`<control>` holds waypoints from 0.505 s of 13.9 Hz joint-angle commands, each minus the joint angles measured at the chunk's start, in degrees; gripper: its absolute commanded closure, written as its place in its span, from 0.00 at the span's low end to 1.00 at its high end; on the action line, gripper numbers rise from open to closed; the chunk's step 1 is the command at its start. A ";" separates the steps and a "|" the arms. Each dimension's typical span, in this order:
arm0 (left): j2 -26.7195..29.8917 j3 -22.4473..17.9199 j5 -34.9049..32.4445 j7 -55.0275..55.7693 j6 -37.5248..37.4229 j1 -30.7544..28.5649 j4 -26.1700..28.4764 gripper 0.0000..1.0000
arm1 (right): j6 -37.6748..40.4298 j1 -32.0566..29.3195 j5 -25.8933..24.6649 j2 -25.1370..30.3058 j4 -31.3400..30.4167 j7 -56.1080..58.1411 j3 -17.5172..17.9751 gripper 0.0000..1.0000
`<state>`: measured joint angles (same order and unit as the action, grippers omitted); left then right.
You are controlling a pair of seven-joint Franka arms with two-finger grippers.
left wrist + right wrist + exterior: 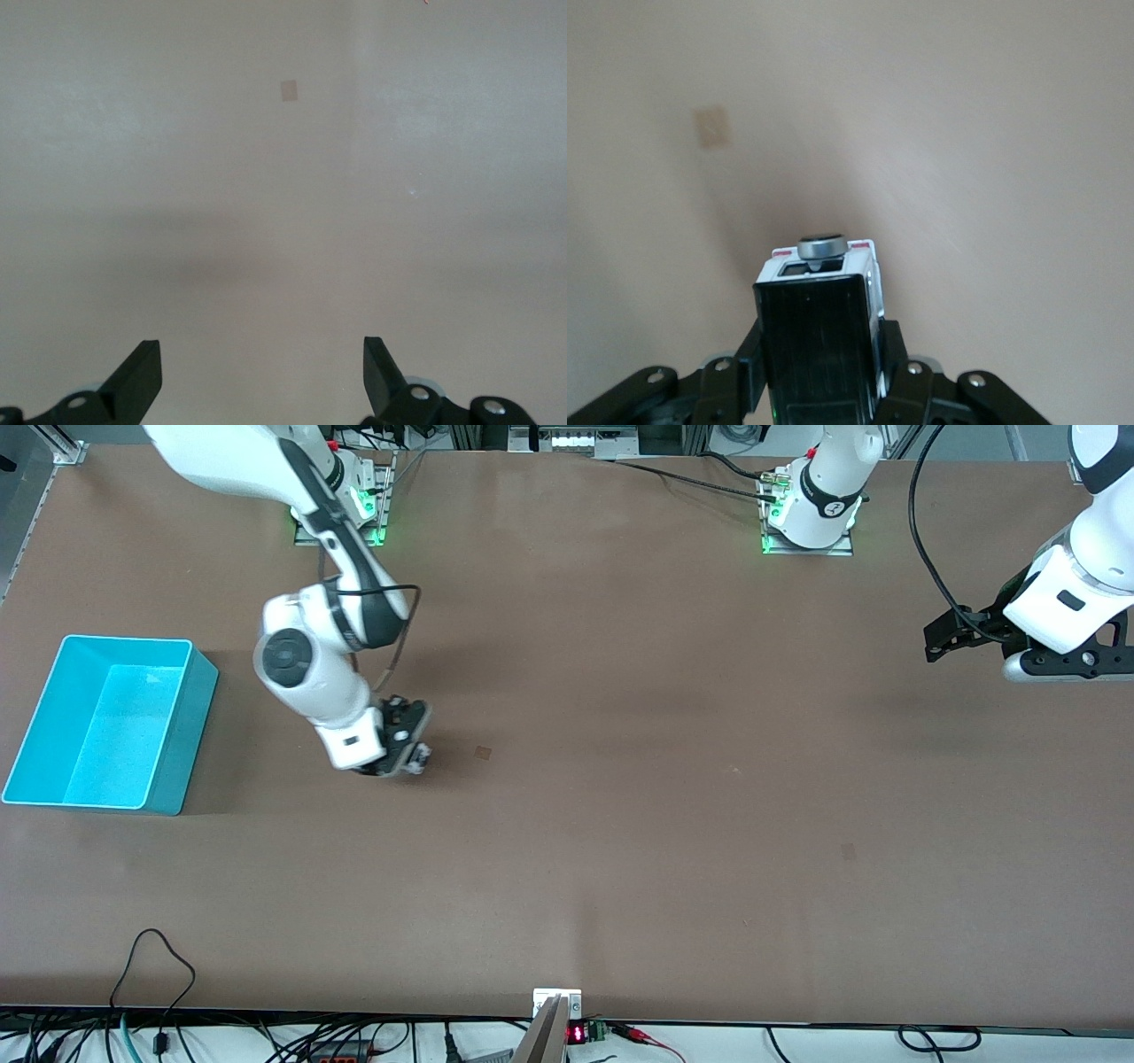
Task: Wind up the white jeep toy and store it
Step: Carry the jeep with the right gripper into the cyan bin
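The white jeep toy (819,328), black roof toward the camera and a grey spare wheel at its rear, sits between the fingers of my right gripper (822,350), which is shut on its sides. In the front view the right gripper (403,748) is low over the brown table, beside the teal bin, with only a white bit of the jeep (423,755) showing. The jeep is clear of the table. My left gripper (939,642) is open and empty, held above the left arm's end of the table; its wrist view shows the gripper (263,354) over bare tabletop.
An empty teal bin (190,735) stands at the right arm's end of the table. A small dark patch (483,753) marks the tabletop beside the right gripper. Cables hang along the table edge nearest the front camera.
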<state>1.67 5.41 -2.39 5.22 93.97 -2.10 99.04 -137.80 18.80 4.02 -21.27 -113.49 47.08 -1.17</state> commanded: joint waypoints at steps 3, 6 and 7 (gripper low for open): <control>-0.17 -0.05 0.63 0.23 -1.42 0.25 -1.30 0.00 | 6.31 -0.43 0.64 7.02 -0.16 -2.25 -8.66 1.00; -0.17 -0.14 0.63 0.05 -1.42 0.25 -1.56 0.00 | 9.65 -0.43 0.12 11.33 -0.86 -11.37 -13.93 1.00; -0.26 -0.14 0.63 -0.04 -1.51 0.25 -1.74 0.00 | 10.44 -1.04 0.11 12.04 -0.86 -11.91 -15.43 1.00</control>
<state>1.67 5.43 -2.39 5.22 93.85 -2.09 98.93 -129.33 17.94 4.18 -12.51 -113.19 38.71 -14.31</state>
